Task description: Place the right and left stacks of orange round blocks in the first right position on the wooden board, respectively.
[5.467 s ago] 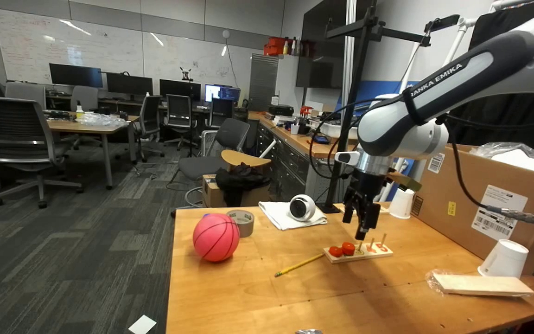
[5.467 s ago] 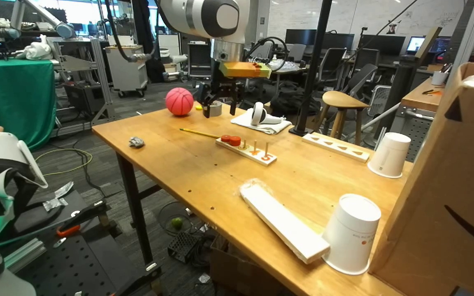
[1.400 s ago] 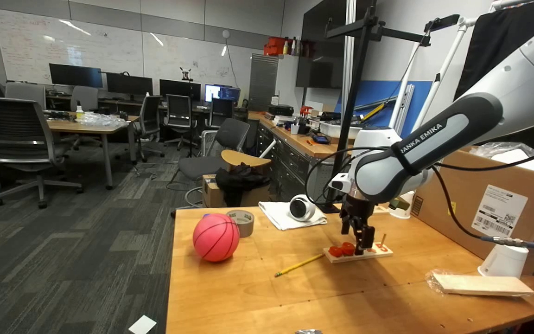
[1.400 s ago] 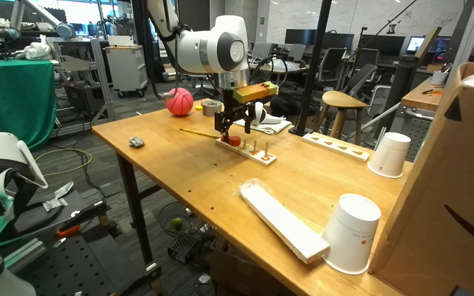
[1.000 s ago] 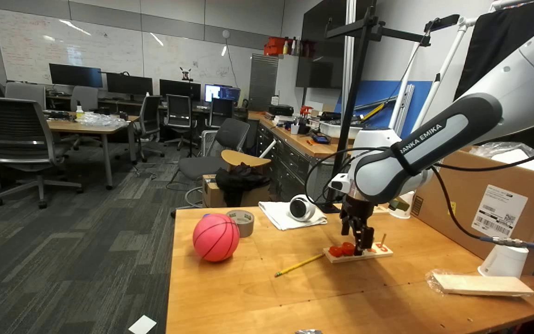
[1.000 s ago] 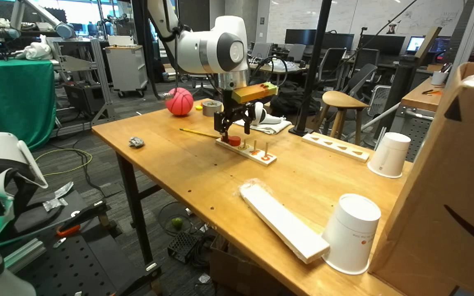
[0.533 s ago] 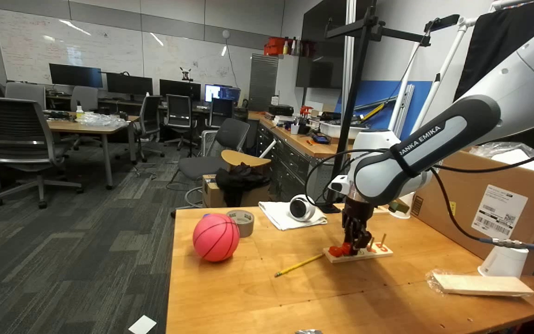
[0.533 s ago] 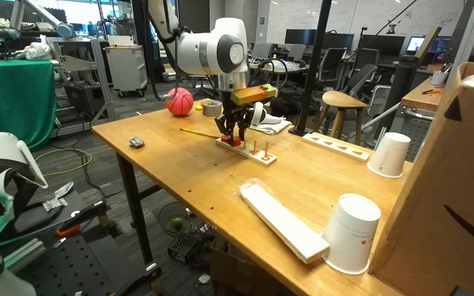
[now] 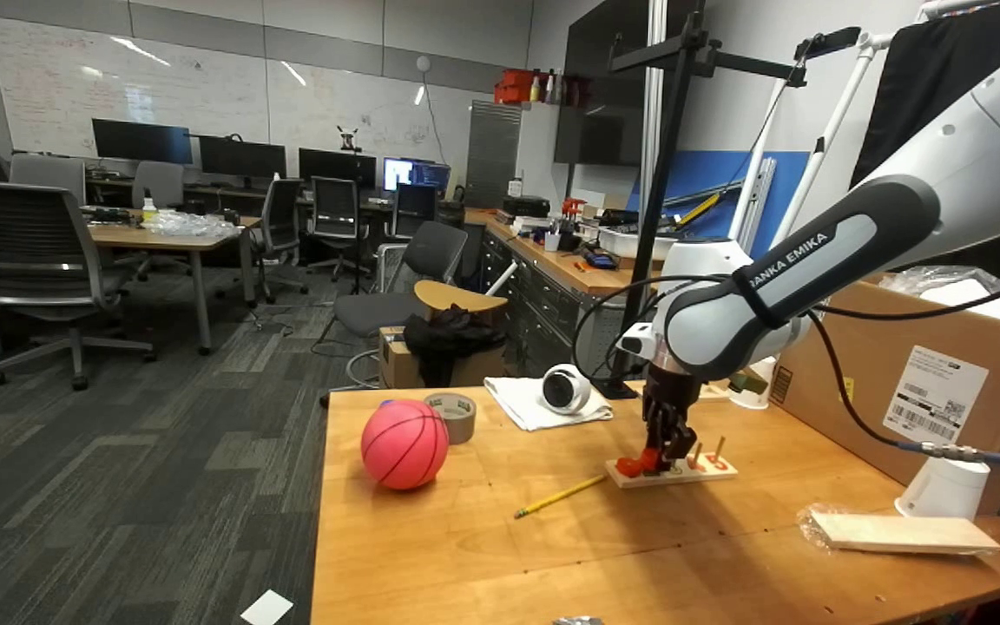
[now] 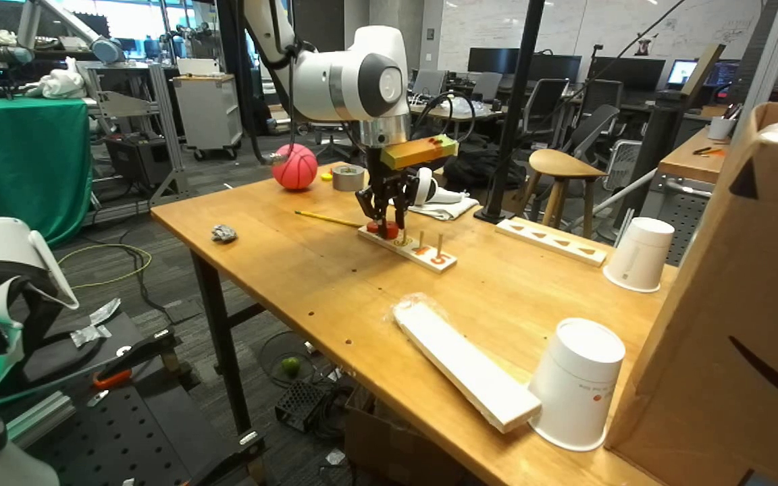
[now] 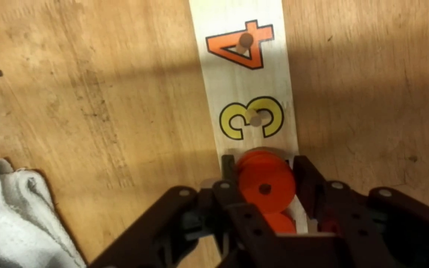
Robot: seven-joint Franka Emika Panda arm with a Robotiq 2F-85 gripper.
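Observation:
The wooden board (image 11: 251, 82) lies on the table, with printed numbers and short pegs; its bare pegs stand at 3, 4 and 5. Two stacks of orange round blocks sit at its other end. My gripper (image 11: 264, 167) points down over the board, shut on the stack nearer the 3 (image 11: 268, 201), one finger on each side. The end stack (image 9: 628, 467) is beside it, partly hidden by my gripper in the wrist view. In both exterior views the held stack is at board height, mostly behind the fingers; whether it is clear of its peg I cannot tell.
A pencil (image 9: 561, 497) points at the board's stack end. The pink ball (image 10: 295, 167), tape roll (image 10: 348, 178) and a white device on a cloth (image 9: 517, 404) stand farther off. A wrapped pale piece (image 10: 463, 364), white cups (image 10: 578, 385) and a cardboard box (image 9: 899, 373) are on the table.
My gripper has come down from above the board. Within the last second its jaws have closed from wide apart onto the stack. The board has shifted very slightly.

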